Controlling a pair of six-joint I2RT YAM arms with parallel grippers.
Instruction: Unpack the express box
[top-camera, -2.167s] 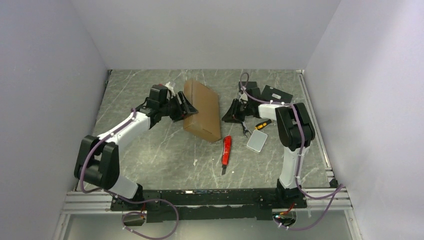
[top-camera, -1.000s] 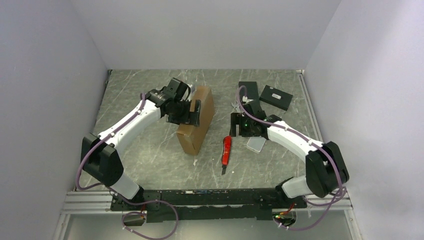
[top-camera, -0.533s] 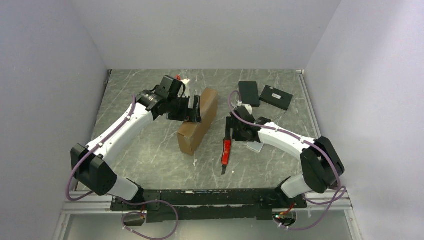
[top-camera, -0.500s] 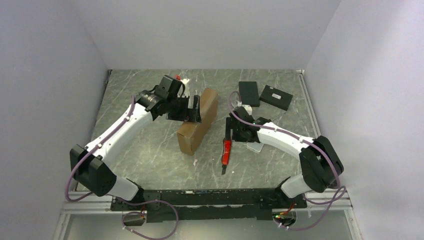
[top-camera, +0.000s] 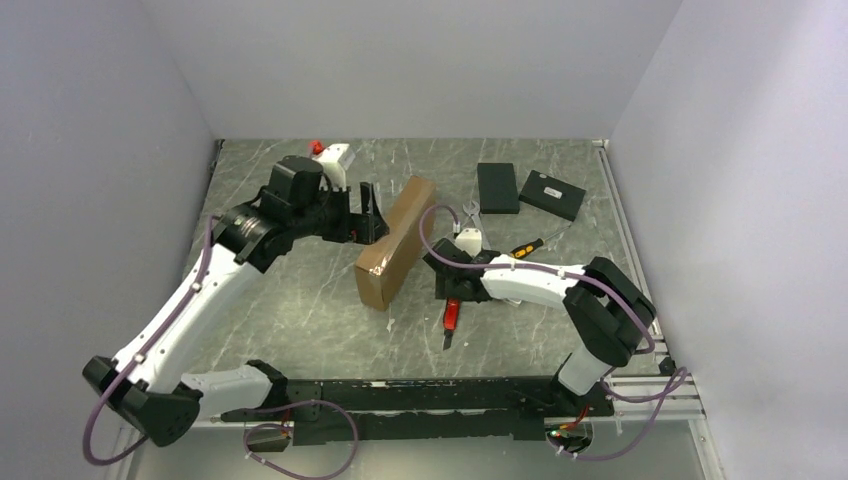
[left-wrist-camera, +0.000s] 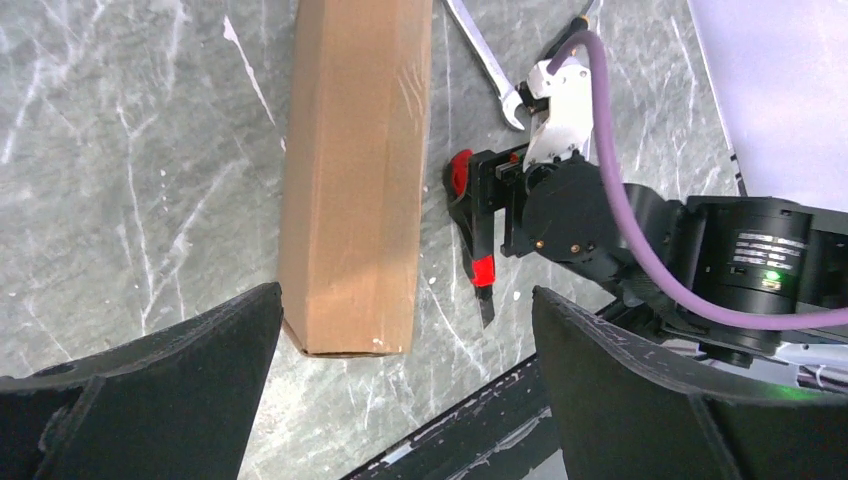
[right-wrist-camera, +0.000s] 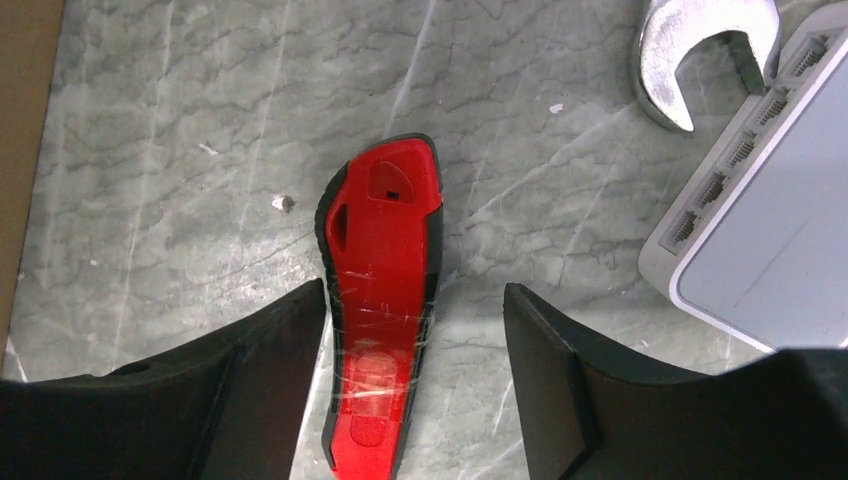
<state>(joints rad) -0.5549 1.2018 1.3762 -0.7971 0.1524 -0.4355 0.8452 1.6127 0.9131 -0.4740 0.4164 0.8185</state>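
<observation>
The express box (top-camera: 394, 242), a plain brown cardboard mailer, stands on its long edge on the marble table; it also shows in the left wrist view (left-wrist-camera: 355, 170). My left gripper (top-camera: 367, 213) is open and empty, raised just left of the box's middle. My right gripper (top-camera: 450, 290) is open, lowered over a red and black utility knife (top-camera: 451, 317). In the right wrist view the knife's handle (right-wrist-camera: 380, 300) lies between my two fingers, untouched.
A white device (right-wrist-camera: 760, 240) and a steel spanner (right-wrist-camera: 710, 50) lie right of the knife. Two small black boxes (top-camera: 498, 187) (top-camera: 552, 194) lie at the back right. A yellow-handled screwdriver (top-camera: 523, 247) lies behind the right arm.
My left gripper has let go of the box and pulled back to the left and up. My right gripper has moved toward the near edge of the table, over the knife.
</observation>
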